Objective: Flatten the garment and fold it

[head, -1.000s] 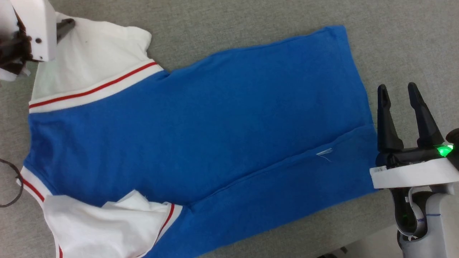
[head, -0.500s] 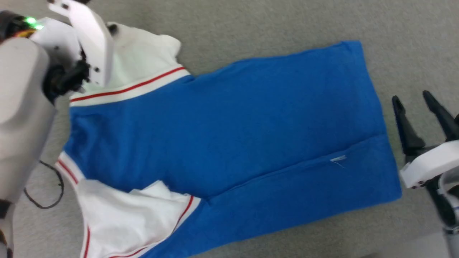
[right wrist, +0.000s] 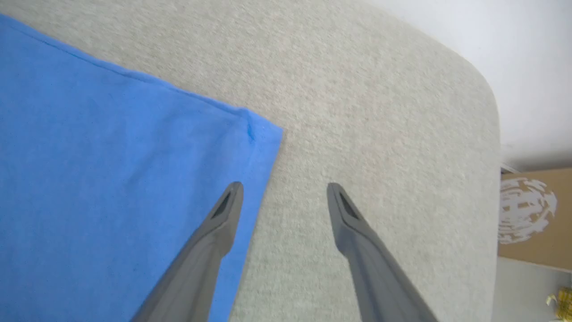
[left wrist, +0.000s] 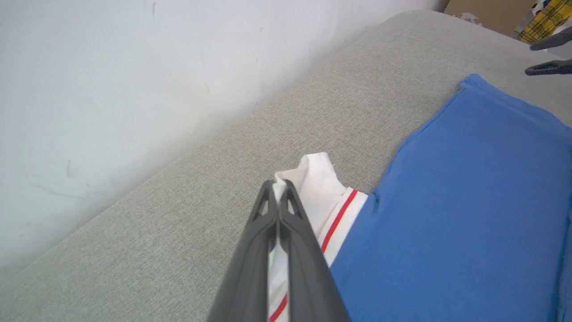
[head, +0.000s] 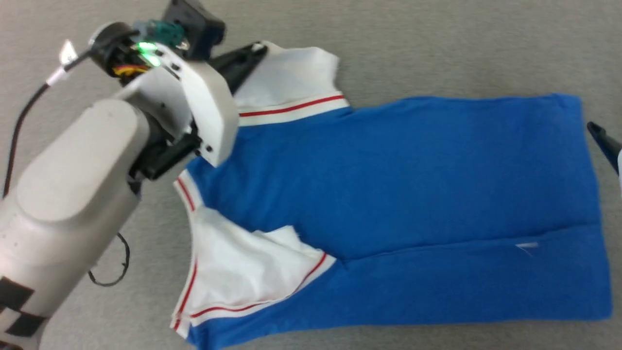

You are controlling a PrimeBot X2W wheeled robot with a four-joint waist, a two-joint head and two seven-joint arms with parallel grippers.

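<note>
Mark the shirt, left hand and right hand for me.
shirt (head: 398, 170), head view, middle of the blue body.
left hand (left wrist: 277, 185), left wrist view, between fingertips shut on the shirt.
right hand (right wrist: 285, 188), right wrist view, gap between open fingertips.

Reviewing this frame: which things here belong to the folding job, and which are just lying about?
Part of the job:
garment, spread on the grey surface
left gripper, shut on its white sleeve
right gripper, open at the blue hem edge

Just lying about:
black cord loop beside the garment
cardboard box beyond the surface
</note>
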